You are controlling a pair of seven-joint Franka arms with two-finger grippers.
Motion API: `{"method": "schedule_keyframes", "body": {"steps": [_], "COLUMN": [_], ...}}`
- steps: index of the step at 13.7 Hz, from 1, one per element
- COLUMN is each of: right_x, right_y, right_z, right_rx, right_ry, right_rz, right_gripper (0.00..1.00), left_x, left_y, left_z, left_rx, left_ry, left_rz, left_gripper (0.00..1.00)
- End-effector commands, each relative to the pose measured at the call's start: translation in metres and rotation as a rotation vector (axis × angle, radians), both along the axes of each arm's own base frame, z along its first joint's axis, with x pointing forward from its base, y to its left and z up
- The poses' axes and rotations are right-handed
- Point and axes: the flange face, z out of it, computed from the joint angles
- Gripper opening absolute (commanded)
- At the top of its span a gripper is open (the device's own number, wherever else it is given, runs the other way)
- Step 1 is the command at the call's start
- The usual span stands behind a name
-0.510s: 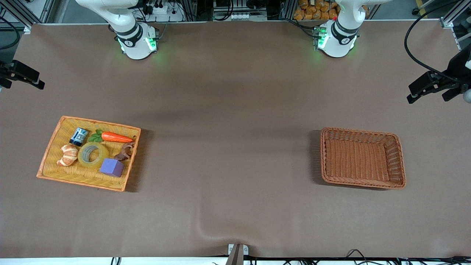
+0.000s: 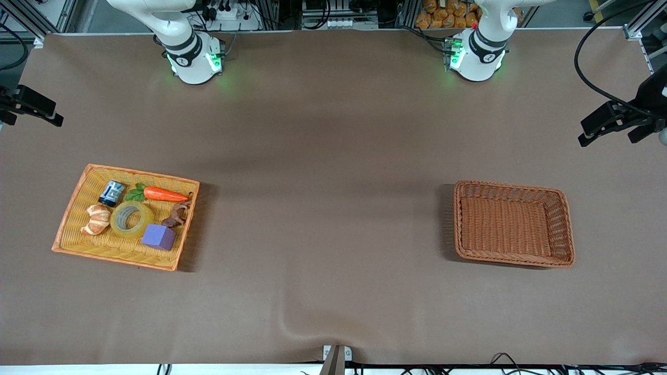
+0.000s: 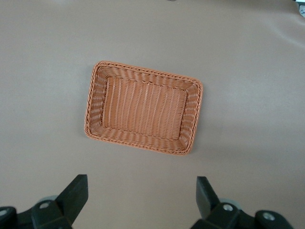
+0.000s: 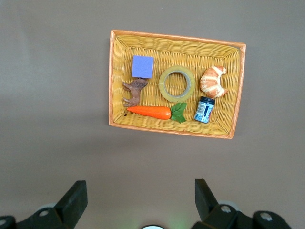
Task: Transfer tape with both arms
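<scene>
yellow tray [image 2: 73,205] toward right arm's end holds carrot [image 2: 164,194], croissant [image 2: 96,219], purple cube [image 2: 159,236], brown figurine [image 2: 177,214], small blue can [image 2: 111,193]. brown basket [image 2: 565,229] toward left arm's end.

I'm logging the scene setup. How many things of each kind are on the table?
Baskets: 2, yellow tray and brown basket
Food items: 2, carrot, croissant
Tape: 1
Purple block: 1
Brown figurine: 1
Blue can: 1
Total: 8

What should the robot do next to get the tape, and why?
Probably the right gripper should come down over the tape. Its fingers are open, it hangs high over the yellow tray, and the tape lies flat there among the other things. The left gripper, open over the brown basket, waits.
</scene>
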Motion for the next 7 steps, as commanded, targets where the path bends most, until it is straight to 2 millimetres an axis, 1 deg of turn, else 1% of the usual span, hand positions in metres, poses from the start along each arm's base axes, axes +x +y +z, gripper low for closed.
{"method": "schedule_keyframes", "body": {"steps": [1,2,5,7], "right_x": [-0.003,-0.003,0.002,0.006], "right_y": [0.002,0.001,0.001,-0.003], "right_z": [-0.010,-0.017,-0.052,-0.089], "right_rx": [-0.005,-0.005,-0.002,0.000], "right_ry": [0.005,0.002,0.011,0.028], "right_rz": [0.007,0.005,0.004,0.017], "right_gripper": [1.00,1.00,1.00,1.00], "left_x": [-0.002,-0.002,-0.002,-0.003], "left_y": [0.003,0.004,0.006,0.014], "left_z": [0.003,0.003,0.001,-0.005], "left_rx": [0.007,0.013,0.012,0.012], "left_ry": [0.005,0.010,0.019,0.039], "left_rz": [-0.016,-0.015,-0.011,0.001], "left_gripper": [1.00,1.00,1.00,1.00]}}
